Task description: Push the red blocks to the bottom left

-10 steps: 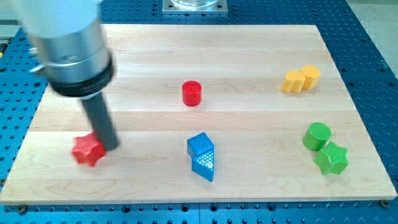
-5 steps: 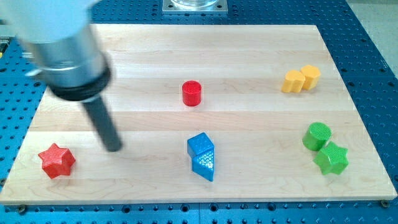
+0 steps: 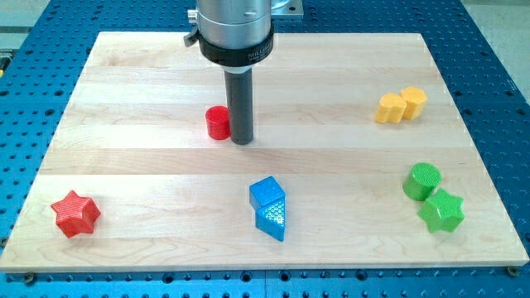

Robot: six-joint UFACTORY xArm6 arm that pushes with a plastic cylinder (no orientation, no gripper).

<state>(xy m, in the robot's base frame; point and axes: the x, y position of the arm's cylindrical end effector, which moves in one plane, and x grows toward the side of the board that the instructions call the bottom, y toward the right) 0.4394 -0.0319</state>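
A red star block (image 3: pixel 75 213) lies near the board's bottom left corner. A red cylinder block (image 3: pixel 219 122) stands left of the board's middle, in the upper half. My tip (image 3: pixel 241 140) rests on the board right against the red cylinder's right side. The rod rises from it to the arm's grey collar (image 3: pixel 234 33) at the view's top.
Two blue blocks (image 3: pixel 270 207) lie touching below the middle. Two yellow blocks (image 3: pixel 401 105) sit together at the upper right. A green cylinder (image 3: pixel 422 180) and a green star (image 3: pixel 440 211) sit at the lower right. The wooden board (image 3: pixel 331 74) lies on a blue perforated table.
The red star slid to the bottom left corner. My tip then left it and moved up and right to the red cylinder, which has shifted left.
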